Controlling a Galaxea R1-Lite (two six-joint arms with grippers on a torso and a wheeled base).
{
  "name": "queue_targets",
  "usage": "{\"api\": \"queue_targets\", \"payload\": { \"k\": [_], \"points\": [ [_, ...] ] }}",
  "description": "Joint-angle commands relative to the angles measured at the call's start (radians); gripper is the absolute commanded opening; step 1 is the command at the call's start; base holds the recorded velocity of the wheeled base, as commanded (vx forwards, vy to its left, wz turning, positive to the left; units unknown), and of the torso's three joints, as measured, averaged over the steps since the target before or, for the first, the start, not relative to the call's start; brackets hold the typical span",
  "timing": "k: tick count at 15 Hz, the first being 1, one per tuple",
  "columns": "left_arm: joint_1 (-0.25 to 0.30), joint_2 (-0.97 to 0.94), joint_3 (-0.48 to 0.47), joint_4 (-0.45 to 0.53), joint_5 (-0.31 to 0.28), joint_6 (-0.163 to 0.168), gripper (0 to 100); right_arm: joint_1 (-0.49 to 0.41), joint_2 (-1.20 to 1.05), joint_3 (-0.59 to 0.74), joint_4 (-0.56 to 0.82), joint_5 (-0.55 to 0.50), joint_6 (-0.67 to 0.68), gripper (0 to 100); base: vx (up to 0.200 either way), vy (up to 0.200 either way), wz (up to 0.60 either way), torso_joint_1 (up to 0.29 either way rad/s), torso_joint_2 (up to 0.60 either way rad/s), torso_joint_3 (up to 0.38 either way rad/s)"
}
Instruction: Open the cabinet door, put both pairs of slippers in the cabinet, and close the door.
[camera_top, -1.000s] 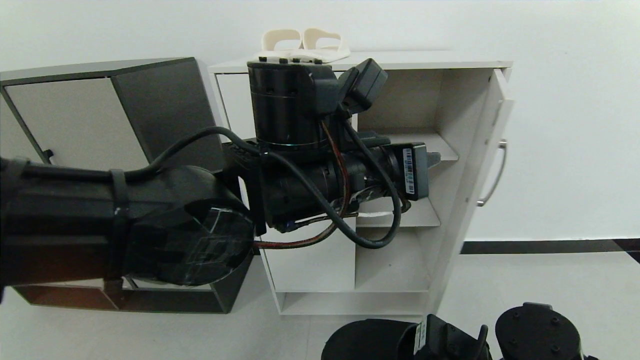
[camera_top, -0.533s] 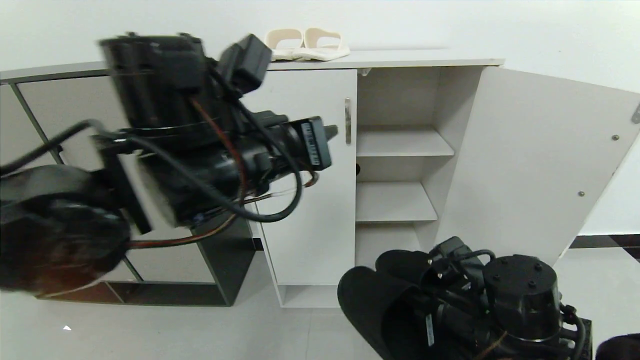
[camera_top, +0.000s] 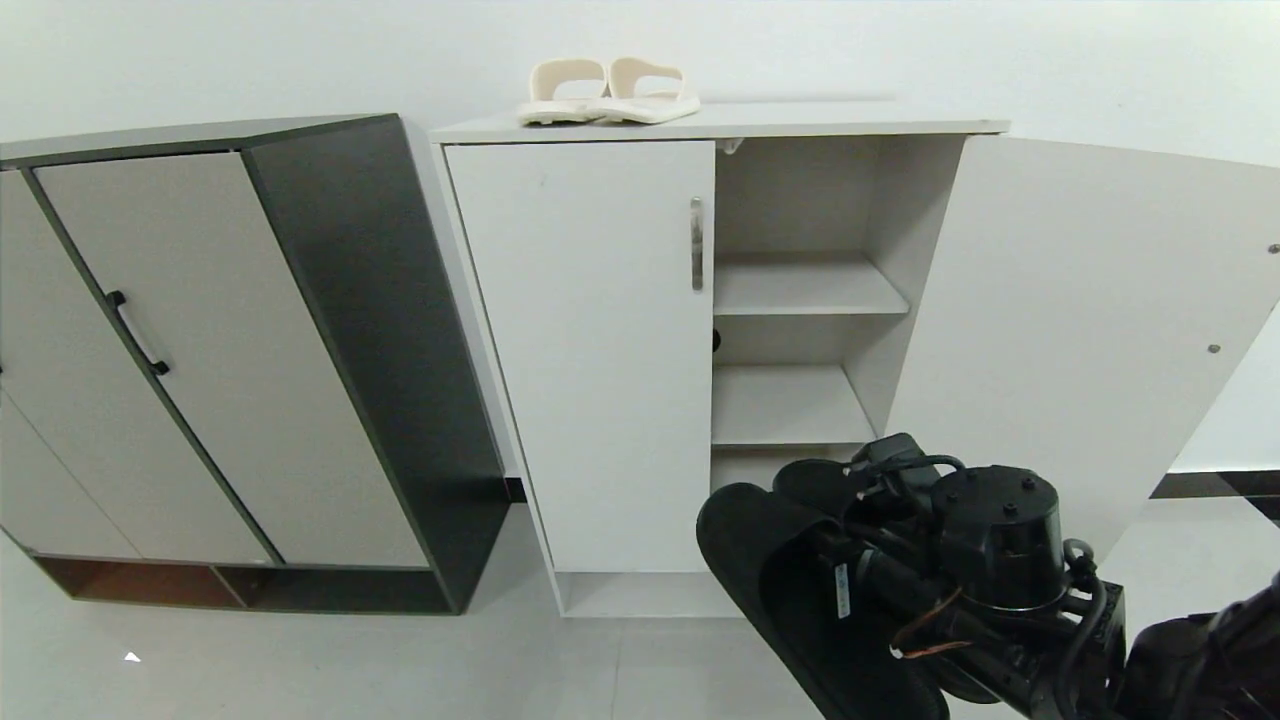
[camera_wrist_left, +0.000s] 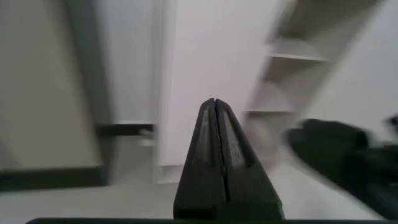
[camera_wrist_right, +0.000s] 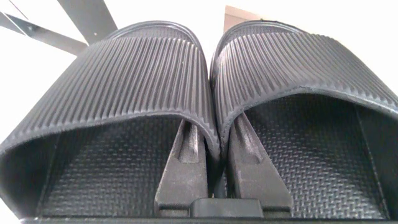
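Black slippers (camera_top: 770, 560) are hanging pinched by their inner straps in the right gripper (camera_wrist_right: 212, 142), almost still, with shelves (camera_top: 790, 405) just ahead; the left gripper (camera_wrist_left: 215, 130), pressed together, is withdrawing, leaving the door (camera_top: 1080, 330) swung wide, so loading is starting.

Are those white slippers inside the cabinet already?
No, the white slippers lie side by side on top of the cabinet, not on its shelves.
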Motion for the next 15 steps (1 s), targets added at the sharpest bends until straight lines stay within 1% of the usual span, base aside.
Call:
{"api": "queue_targets", "payload": {
  "k": [1, 2, 3, 4, 5, 6, 7, 8, 9, 10, 11, 12, 13, 15],
  "points": [
    [0.250, -0.480, 0.364, 0.118, 0.036, 0.072, 0, -0.005, 0.014, 0.001, -0.001, 0.000, 0.000, 0, 0.000, 0.000, 0.00, 0.000, 0.00, 0.000],
    [0.270, -0.488, 0.410, 0.113, 0.014, 0.069, 0, -0.005, 0.014, 0.002, -0.001, 0.000, 0.000, 0, 0.000, 0.000, 0.00, 0.000, 0.00, 0.000],
    [0.285, -0.497, 0.410, 0.115, -0.014, 0.061, 0, -0.005, 0.014, 0.004, -0.001, 0.000, 0.000, 0, 0.000, 0.000, 0.00, 0.000, 0.00, 0.000],
    [0.293, -0.505, 0.410, 0.118, -0.141, 0.049, 0, -0.006, 0.014, 0.005, -0.001, 0.000, 0.000, 0, 0.000, 0.000, 0.00, 0.000, 0.00, 0.000],
    [0.293, -0.506, 0.410, 0.118, -0.205, 0.051, 0, -0.005, 0.016, 0.007, -0.001, -0.002, 0.000, 0, 0.000, 0.000, 0.00, 0.000, 0.00, 0.000],
    [0.296, -0.512, 0.410, 0.155, -0.256, 0.061, 0, -0.006, 0.014, 0.008, -0.001, -0.005, 0.000, 0, 0.000, 0.000, 0.00, 0.000, 0.00, 0.000],
    [0.300, -0.520, 0.408, 0.170, -0.296, 0.066, 0, -0.006, 0.014, 0.010, -0.001, -0.006, 0.000, 0, 0.000, 0.000, 0.00, 0.000, 0.00, 0.000],
    [0.302, -0.522, 0.410, 0.156, -0.300, 0.074, 0, -0.006, 0.014, 0.010, -0.002, -0.006, 0.000, 0, 0.000, 0.000, 0.00, 0.000, 0.00, 0.000],
    [0.308, -0.539, 0.410, 0.158, -0.307, 0.115, 0, -0.005, 0.014, 0.010, -0.002, -0.006, 0.000, 0, 0.000, 0.000, 0.00, 0.000, 0.00, 0.000],
    [0.317, -0.559, 0.410, 0.158, -0.302, 0.175, 0, -0.006, 0.016, 0.011, -0.002, -0.006, 0.000, 0, 0.000, 0.000, 0.00, 0.000, 0.00, 0.000],
    [0.317, -0.557, 0.410, 0.158, -0.307, 0.170, 0, -0.005, 0.014, 0.011, -0.002, -0.006, 0.000, 0, 0.000, 0.000, 0.00, 0.000, 0.00, 0.000],
    [0.317, -0.557, 0.410, 0.158, -0.336, 0.100, 0, -0.005, 0.016, 0.011, -0.002, -0.009, 0.000, 0, 0.000, 0.000, 0.00, 0.000, 0.00, 0.000],
    [0.317, -0.557, 0.410, 0.158, -0.345, 0.075, 0, -0.005, 0.014, 0.011, -0.002, -0.019, 0.000, 0, 0.000, 0.000, 0.00, 0.000, 0.00, 0.000],
    [0.317, -0.557, 0.410, 0.158, -0.342, 0.078, 0, -0.003, 0.023, 0.002, -0.010, -0.046, 0.000, 0, 0.000, 0.000, 0.00, 0.000, 0.00, 0.000]
  ]
}}
